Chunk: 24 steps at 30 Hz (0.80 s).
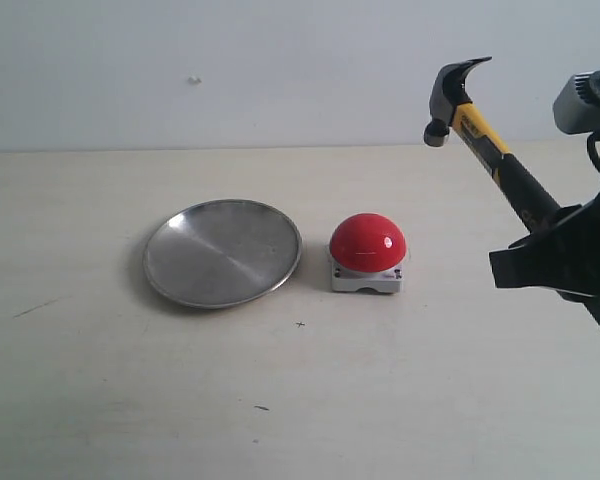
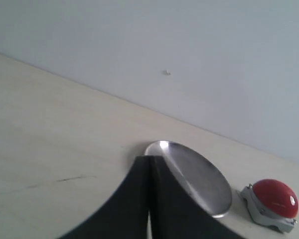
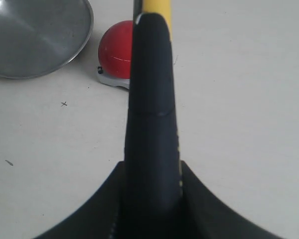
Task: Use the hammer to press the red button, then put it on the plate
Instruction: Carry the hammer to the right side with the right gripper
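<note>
pale table (image 1: 100, 400), plate (image 1: 223, 253), red button (image 1: 367, 243) beside it

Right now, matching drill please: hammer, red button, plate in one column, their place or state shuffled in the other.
Things:
1. hammer
2. red button
3. plate

Place or state:
A. flat on the table, nothing in it
B. off the table, head up, handle clamped in the right jaws
C. on the table, sitting on a grey base beside the plate

Pairs: 1-B, 2-C, 3-A

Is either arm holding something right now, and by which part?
The right pincer grips the dark-headed claw hammer by the black part of its black-and-yellow handle, head raised. The left pincer is shut, holding nothing.
</note>
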Motion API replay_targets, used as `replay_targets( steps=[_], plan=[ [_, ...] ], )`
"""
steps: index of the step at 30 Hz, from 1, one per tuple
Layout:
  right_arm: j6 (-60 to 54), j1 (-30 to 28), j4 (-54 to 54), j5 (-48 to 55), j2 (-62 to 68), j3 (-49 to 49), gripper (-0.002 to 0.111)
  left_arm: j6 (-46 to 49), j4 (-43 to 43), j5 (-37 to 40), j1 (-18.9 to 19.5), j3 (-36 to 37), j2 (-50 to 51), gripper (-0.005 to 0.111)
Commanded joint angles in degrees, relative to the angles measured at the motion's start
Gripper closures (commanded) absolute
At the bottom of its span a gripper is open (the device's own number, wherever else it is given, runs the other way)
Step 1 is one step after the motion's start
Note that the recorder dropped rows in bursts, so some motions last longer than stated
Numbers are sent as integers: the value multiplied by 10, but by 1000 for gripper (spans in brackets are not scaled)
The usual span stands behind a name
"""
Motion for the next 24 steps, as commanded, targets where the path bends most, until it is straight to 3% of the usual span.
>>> replay_targets(
  steps=[1,24],
  plan=[
    [0,-2,-15,-48,-6,-5,108,-1,-4,52,1,2,-3,107],
    [-6,-2,-18,-48,-6,-5,108,0,-3,68,1,2,-3,107]
  ],
)
